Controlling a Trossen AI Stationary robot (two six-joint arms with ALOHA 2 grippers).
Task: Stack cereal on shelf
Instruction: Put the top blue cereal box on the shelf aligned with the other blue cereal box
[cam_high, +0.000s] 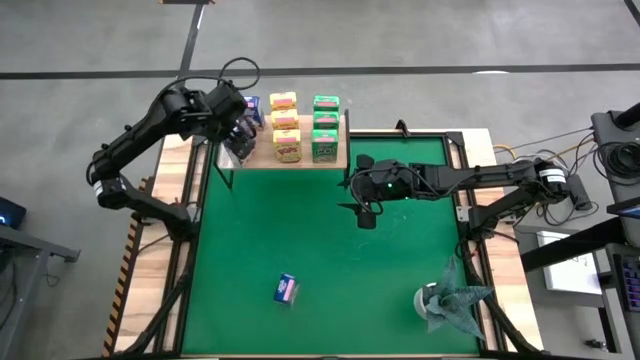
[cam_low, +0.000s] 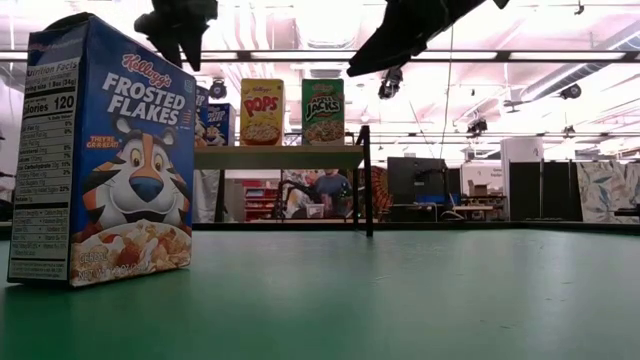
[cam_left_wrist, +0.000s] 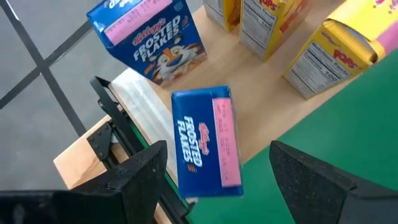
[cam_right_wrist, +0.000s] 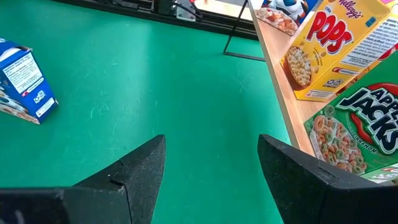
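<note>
The shelf (cam_high: 300, 160) stands at the far edge of the green mat (cam_high: 330, 250) on the desk, carrying yellow boxes (cam_high: 285, 128) and green boxes (cam_high: 324, 128) in rows, with two blue Frosted Flakes boxes (cam_left_wrist: 208, 142) at its left end. The left end effector (cam_high: 238, 125) hovers open above those blue boxes, gripping nothing. The right end effector (cam_high: 366, 188), also open and empty, hangs over the mat just right of the shelf. One more blue box (cam_high: 286, 289) stands alone on the near part of the mat.
</note>
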